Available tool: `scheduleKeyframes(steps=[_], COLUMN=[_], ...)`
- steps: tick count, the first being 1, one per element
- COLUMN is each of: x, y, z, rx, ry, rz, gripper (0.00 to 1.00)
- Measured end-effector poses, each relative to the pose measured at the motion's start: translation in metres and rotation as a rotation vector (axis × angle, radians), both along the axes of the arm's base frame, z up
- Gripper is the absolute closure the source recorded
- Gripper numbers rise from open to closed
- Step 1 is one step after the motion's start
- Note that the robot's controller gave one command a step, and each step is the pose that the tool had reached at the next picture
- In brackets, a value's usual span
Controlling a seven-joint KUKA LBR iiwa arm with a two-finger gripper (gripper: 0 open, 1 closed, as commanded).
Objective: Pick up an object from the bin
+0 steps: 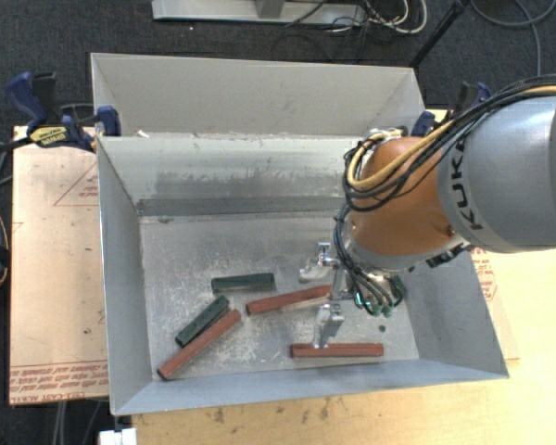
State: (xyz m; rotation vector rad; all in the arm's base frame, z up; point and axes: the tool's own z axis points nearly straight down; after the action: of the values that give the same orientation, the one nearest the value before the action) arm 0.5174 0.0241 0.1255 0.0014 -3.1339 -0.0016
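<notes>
Silver two-finger gripper (324, 297) is spread, not clamped, jaws straddling the right end of a flat reddish-brown rectangular bar (283, 302) lying mid-bin. The bar looks stiff, light and not fragile, with smooth faces that may slip. Best pinched across its narrow width, nearer the middle for balance. A second reddish-brown bar (337, 349) lies just nearer. Two dark green bars (243, 283) lie left, on the floor of the grey metal bin (259, 170).
</notes>
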Motion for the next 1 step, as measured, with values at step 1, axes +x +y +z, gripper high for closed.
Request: scheduleKeyframes(steps=[1], x=[0.0020], y=[-0.0001], z=[0.0039], rx=[0.000], ry=[-0.007], rz=[-0.001], gripper=[0.00])
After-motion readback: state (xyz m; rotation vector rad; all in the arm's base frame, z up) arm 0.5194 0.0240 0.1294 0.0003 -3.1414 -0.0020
